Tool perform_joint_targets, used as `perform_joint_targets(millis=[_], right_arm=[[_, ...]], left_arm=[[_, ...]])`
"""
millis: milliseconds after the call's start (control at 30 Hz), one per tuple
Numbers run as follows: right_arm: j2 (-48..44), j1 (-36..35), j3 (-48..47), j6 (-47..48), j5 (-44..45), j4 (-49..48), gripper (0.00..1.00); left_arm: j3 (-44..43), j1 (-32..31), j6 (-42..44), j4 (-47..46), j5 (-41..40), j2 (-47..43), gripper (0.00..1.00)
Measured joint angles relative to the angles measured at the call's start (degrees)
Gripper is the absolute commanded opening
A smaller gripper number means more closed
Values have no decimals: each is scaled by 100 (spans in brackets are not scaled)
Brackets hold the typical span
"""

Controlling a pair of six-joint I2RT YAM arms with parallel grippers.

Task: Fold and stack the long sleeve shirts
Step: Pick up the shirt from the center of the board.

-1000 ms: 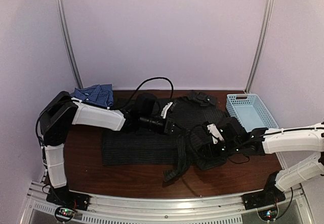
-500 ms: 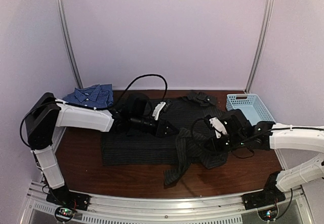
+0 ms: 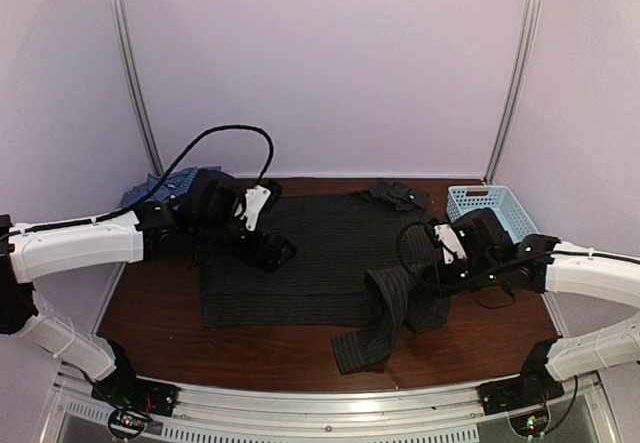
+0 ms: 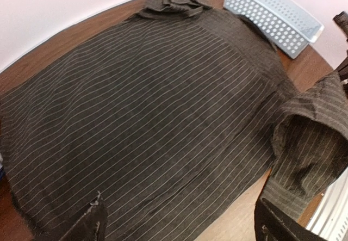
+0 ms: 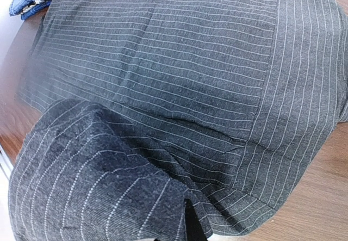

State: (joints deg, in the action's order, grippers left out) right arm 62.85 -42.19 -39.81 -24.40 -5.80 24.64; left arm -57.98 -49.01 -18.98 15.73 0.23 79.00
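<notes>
Letting go with my left gripper [image 3: 275, 253], fingers [image 4: 89, 227] now spread above the black shirt [image 3: 320, 253] lying flat beneath; my right gripper [image 3: 425, 275] still clenches its sleeve [image 3: 375, 318], seemingly near the cuff, ready to fold.

We see a robotics lab test cell. Plain pale lilac panels [image 3: 320, 63] close off the back and both sides, joined by bare metal poles [image 3: 135, 73]. A brown wooden table [image 3: 160, 313] fills the cell, with a ribbed aluminium rail [image 3: 330, 403] along its near edge. The white-and-black left arm [image 3: 80, 243] and right arm [image 3: 600, 273] stand bolted at that rail, beside small lit circuit boards [image 3: 128, 421]. A loose black cable [image 3: 230, 135] loops above the left arm. On the table lie a black pinstriped shirt [image 3: 310, 253] and a light blue basket [image 3: 497, 218].
</notes>
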Motion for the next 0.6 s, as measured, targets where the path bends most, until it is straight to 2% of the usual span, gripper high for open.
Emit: perform_joint_targets(millis=[100, 333, 433, 600], right_arm=[[-98, 81, 46, -7, -57, -28, 0], [-76, 208, 59, 2, -236, -160, 0], [-17, 308, 59, 4, -334, -229, 0], [7, 511, 59, 4, -507, -304, 0]], left_arm=[[-24, 0, 164, 636, -422, -190, 95], [-59, 0, 645, 1875, -525, 240, 94], [9, 0, 857, 2131, -474, 437, 93], [131, 0, 1202, 2350, -345, 804, 83]])
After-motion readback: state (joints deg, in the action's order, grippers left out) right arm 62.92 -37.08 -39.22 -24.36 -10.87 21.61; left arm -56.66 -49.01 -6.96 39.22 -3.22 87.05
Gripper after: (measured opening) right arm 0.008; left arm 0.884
